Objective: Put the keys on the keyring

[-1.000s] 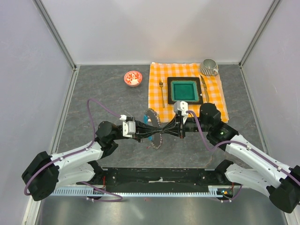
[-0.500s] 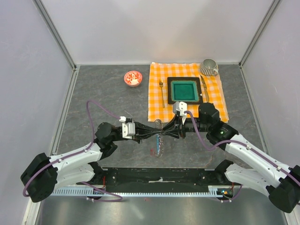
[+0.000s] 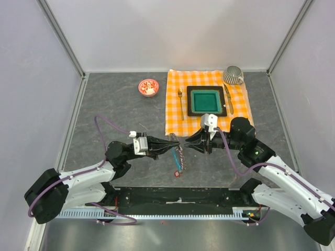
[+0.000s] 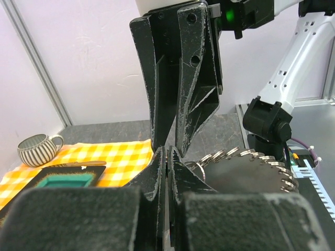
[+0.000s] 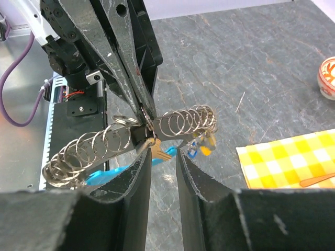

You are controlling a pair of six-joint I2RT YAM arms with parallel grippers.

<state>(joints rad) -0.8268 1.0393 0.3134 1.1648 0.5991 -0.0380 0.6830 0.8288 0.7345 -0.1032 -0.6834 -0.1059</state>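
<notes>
The keyring (image 3: 179, 157) is a grey strip lined with many small wire rings, with a cyan piece (image 5: 104, 175). It hangs from my left gripper (image 3: 175, 142), which is shut on it. In the left wrist view the jaws (image 4: 168, 152) are pressed together on a ring, with the ring row (image 4: 251, 157) to the right. A brass key (image 5: 158, 150) and blue and yellow tags (image 5: 201, 146) hang from the rings (image 5: 183, 123). A red tag (image 3: 178, 173) shows at the low end. My right gripper (image 3: 189, 144) is open just right of the keyring, its fingertips (image 5: 164, 151) apart below the brass key.
An orange checked cloth (image 3: 175, 112) lies behind the grippers with a teal square dish (image 3: 205, 101), a fork (image 3: 180, 102) and a knife (image 3: 229, 98). A striped cup (image 3: 233, 75) stands at its far right corner. A red-and-white bowl (image 3: 148, 87) sits to the left.
Both grippers met at the keyring before. My right gripper has now opened and drawn back to the right. The keyring has swung down and hangs from the left gripper alone.
</notes>
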